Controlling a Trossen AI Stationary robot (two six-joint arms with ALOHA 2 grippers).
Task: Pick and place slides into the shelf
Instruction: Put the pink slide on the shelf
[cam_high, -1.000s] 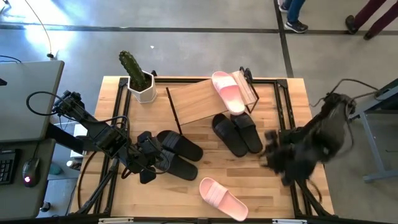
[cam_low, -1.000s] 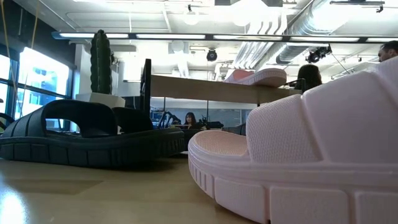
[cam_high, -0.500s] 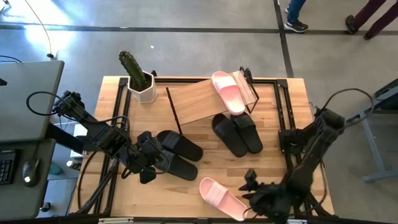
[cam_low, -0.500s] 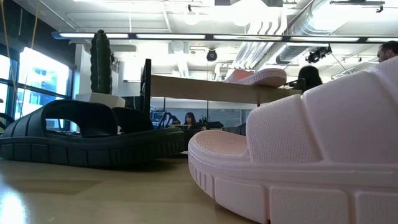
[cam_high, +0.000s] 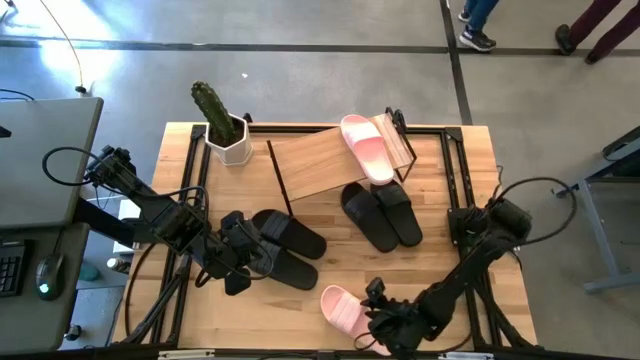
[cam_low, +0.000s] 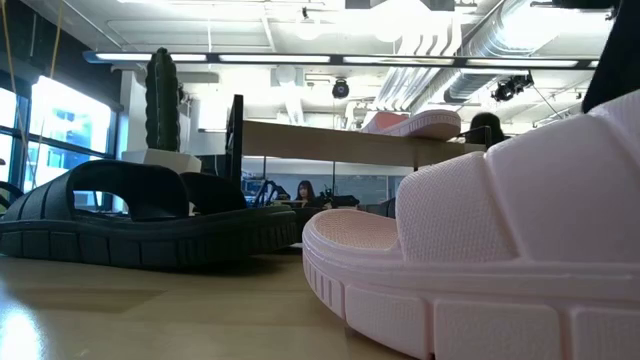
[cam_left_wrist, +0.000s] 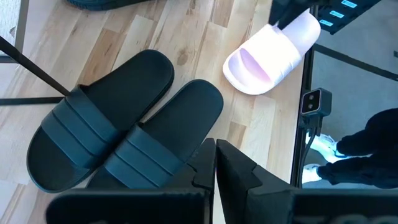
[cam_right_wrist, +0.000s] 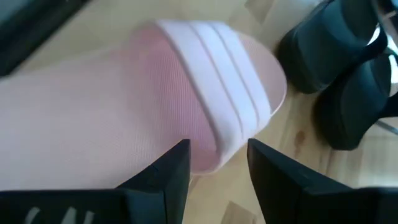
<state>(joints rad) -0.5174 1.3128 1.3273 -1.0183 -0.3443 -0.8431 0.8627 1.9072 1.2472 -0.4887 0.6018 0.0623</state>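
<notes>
Two dark jointed arms, black looping cables; flat black jaws, squared tips.

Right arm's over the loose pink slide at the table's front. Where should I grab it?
Probably the strap of the pink slide, from above. It arches up off the sole, and the open right gripper sits over that end, fingers either side. The flat sole offers less to pinch.

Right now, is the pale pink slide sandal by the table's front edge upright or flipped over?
Upright: the pale pink slide sandal shows its strap and footbed facing up.
</notes>
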